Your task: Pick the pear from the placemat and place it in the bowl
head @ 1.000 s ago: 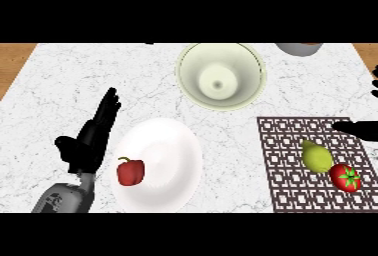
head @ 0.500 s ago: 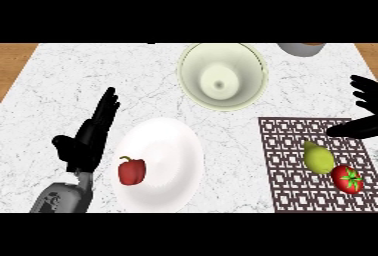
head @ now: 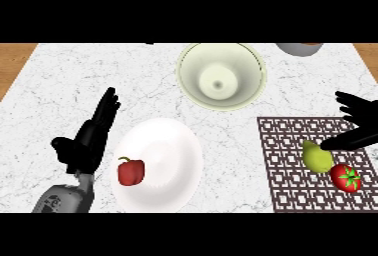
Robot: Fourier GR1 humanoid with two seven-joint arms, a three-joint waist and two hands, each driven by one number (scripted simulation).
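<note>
Pear [head: 317, 158] lies on the placemat [head: 284, 150], just beside the tomato [head: 345, 178] and well apart from the bowl [head: 238, 59], and my right hand [head: 362, 126] is near it with fingers [head: 357, 105] apart, holding nothing.

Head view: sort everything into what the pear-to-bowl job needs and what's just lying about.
Needed: pear, placemat, bowl, right robot hand.

Lying about: red pepper, white plate, tomato, grey dish at the top edge, left robot hand resting open at the left.

Kitchen, marble counter [head: 66, 85], bowl [head: 221, 75], plate [head: 164, 160], placemat [head: 284, 165]
</note>
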